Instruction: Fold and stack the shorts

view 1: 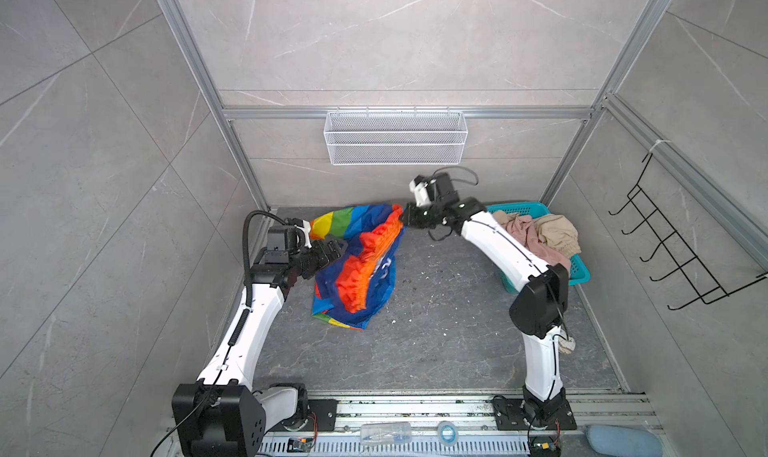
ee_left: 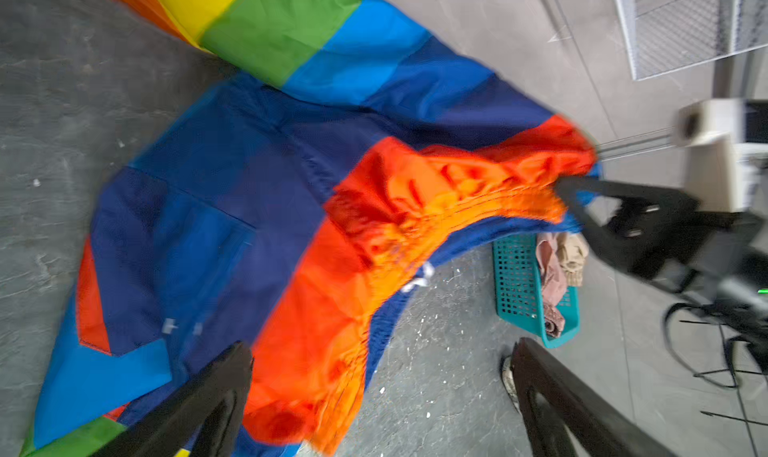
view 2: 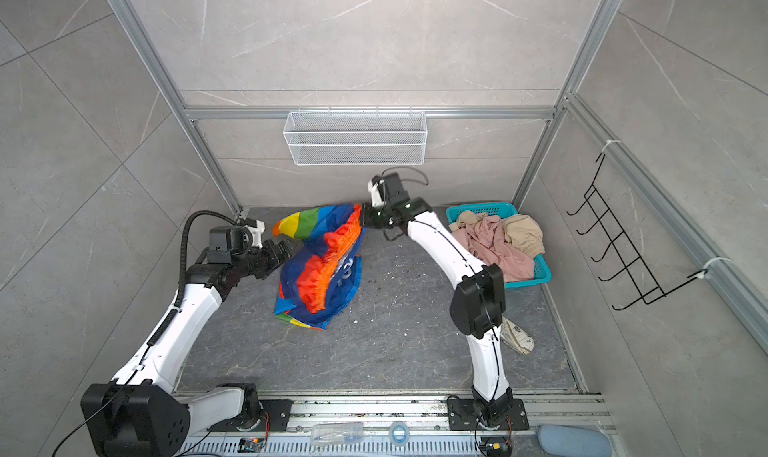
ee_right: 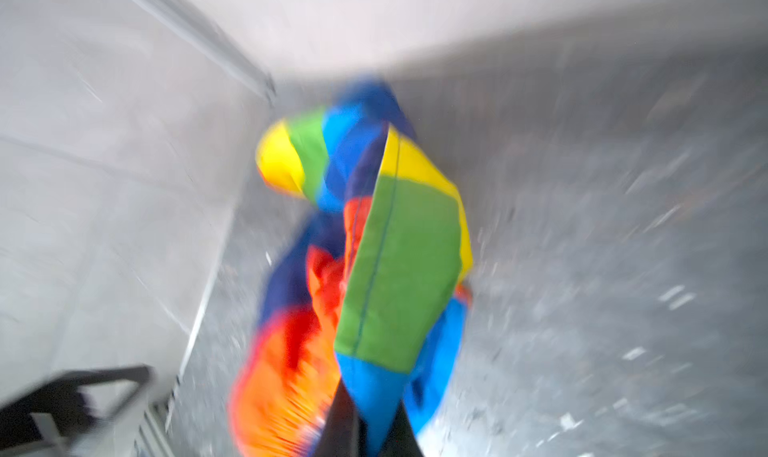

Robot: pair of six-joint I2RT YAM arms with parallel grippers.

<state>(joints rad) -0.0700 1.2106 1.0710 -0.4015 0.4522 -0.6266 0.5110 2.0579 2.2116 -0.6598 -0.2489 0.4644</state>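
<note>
1. Surface (view 1: pixel 457 330): dark grey, speckled with small debris. No folded garment and no stack is seen on it anywhere, in either top view.
2. Rainbow-striped shorts (view 1: pixel 365 268): the only pair out on the surface, left of centre toward the back wall. They are spread loosely and crumpled, with the orange gathered waistband turned up and one leg trailing toward the left arm. No fold has been made in them.
3. Teal perforated basket (view 1: pixel 579 272): set at the back right of the surface, partly hidden by the right arm. The other two pairs are heaped in it.
4. Dusty pink shorts (view 1: pixel 528 234): bunched in the basket and draped over its near rim, unfolded.
5. Beige shorts (view 1: pixel 559 232): bunched beside and against the pink pair, at the basket's right side, unfolded.
6. Right fingers (view 1: pixel 405 219): pinched together on the far end of the rainbow waistband, which appears drawn up off the surface there.
7. Left fingers (view 1: pixel 336 252): spread fully apart, nothing gripped; held at the left edge of the rainbow pair. Contact with the cloth cannot be told.
8. Progress, as judged: the first of three pairs is only being laid out; all folding and all stacking remain.
</note>
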